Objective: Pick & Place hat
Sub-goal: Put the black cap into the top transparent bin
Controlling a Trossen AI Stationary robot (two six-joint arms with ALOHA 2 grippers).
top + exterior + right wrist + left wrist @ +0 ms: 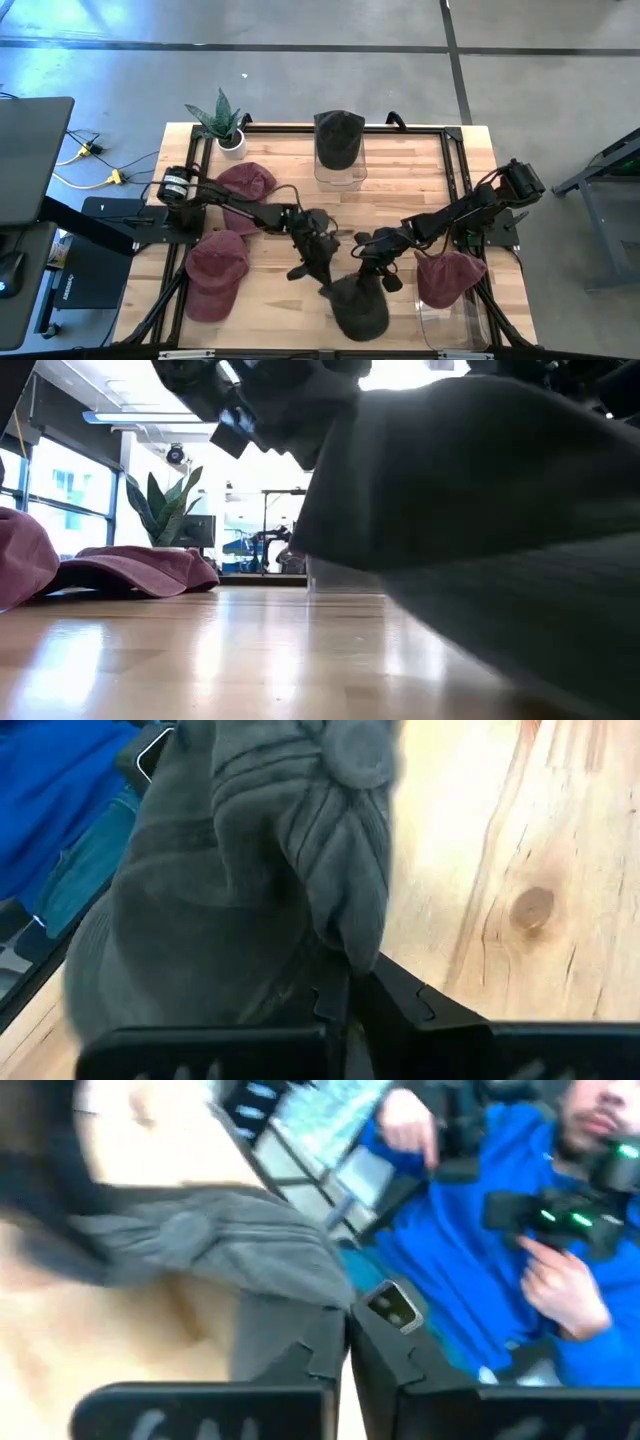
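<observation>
Both grippers at the bench's (270,285) front edge: left gripper (322,283) and right gripper (372,268), fingers clamped on the dark grey hat (360,308).

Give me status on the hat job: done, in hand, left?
Done, apparently: one dark hat sits on the far clear stand, one maroon hat on the right stand. In hand: both grippers, left and right, are shut on the dark gray hat at the near edge. Left: two maroon hats lie at the left.
</observation>
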